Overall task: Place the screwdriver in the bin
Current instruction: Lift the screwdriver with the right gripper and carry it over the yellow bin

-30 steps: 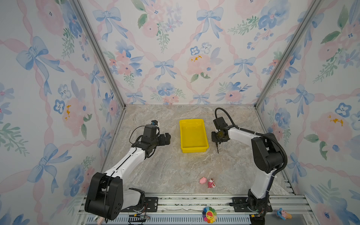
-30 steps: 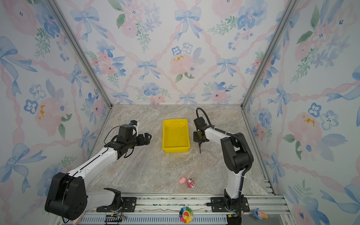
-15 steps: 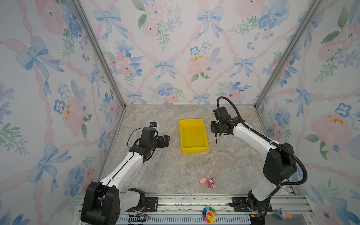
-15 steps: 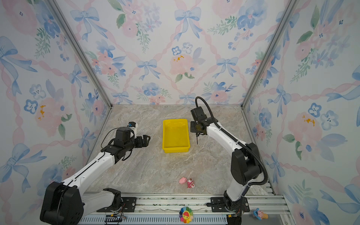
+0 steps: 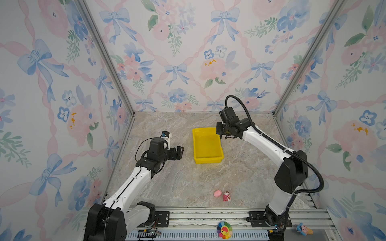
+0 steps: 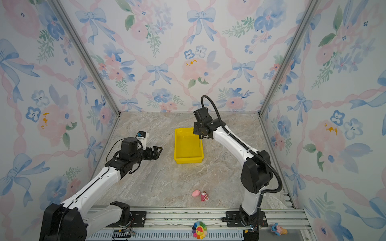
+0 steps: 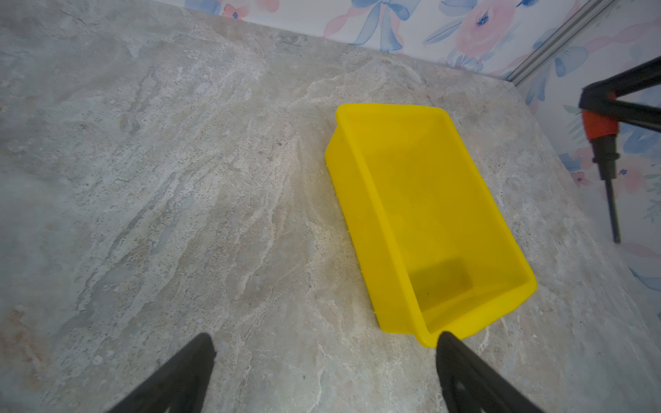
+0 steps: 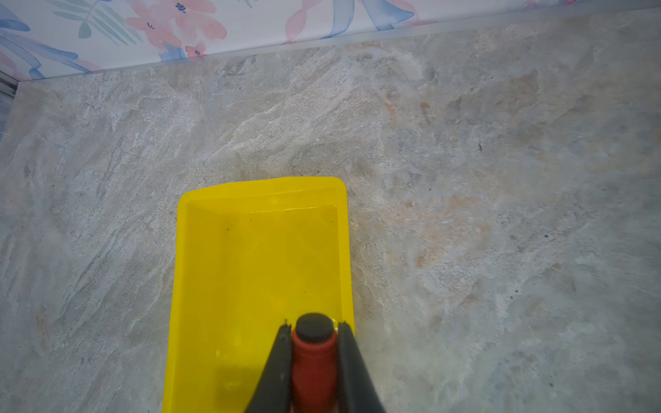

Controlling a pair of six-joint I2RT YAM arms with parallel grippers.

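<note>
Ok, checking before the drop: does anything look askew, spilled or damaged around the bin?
Nothing stands out. The bin sits flat and empty; the screwdriver hangs shaft-down, clamped in the right gripper near the bin's long rim.

- Left arm: white tubular links, bulky black joint housings, a thin black cable looping beside the wrist
- Right arm: the same white links and black joints, with a ribbed black hose running along it down to the base
- Left gripper: matte black, with tapering wedge-shaped fingers
- Wrist camera: white casing with a blue end
- Base plates: flat, black, one under each arm
</note>
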